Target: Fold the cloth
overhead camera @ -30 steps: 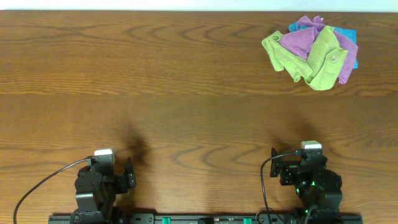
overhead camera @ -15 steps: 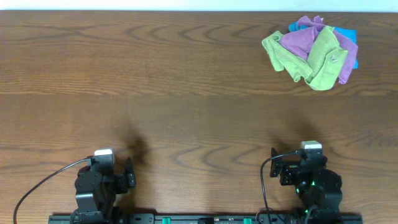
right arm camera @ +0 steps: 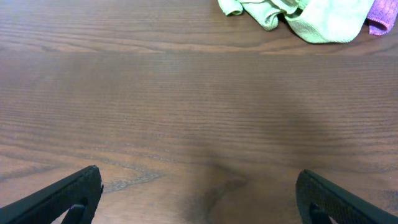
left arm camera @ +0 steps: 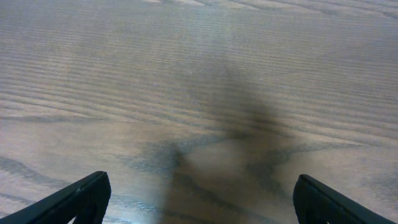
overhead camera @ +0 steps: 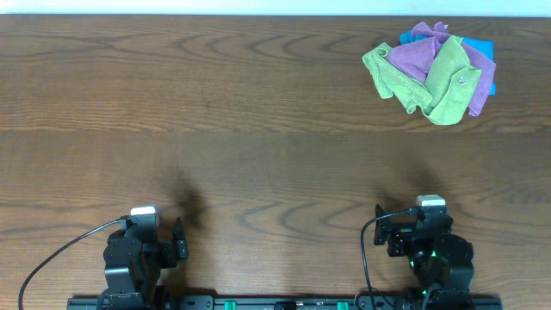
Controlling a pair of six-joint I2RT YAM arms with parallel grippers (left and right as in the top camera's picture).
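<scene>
At two o'clock on the tabletop point(overhead camera: 258, 129), the cloth point(overhead camera: 448, 86) lies crumpled in a heap, touching a purple cloth point(overhead camera: 411, 53), an olive-green cloth point(overhead camera: 386, 72) and a blue cloth point(overhead camera: 482, 45). At seven and five o'clock, the left end effector point(left arm camera: 200, 193) and right end effector point(right arm camera: 200, 186) sit with fingers wide apart, gripping nothing, well away from the heap.

No legible text, label, brand, number or sign appears in any view. The white tag point(overhead camera: 466, 79) on the lime-green cloth point(overhead camera: 443, 86), near the far right corner of the tabletop point(overhead camera: 215, 103), is too small to read; the wood surface carries no markings
</scene>
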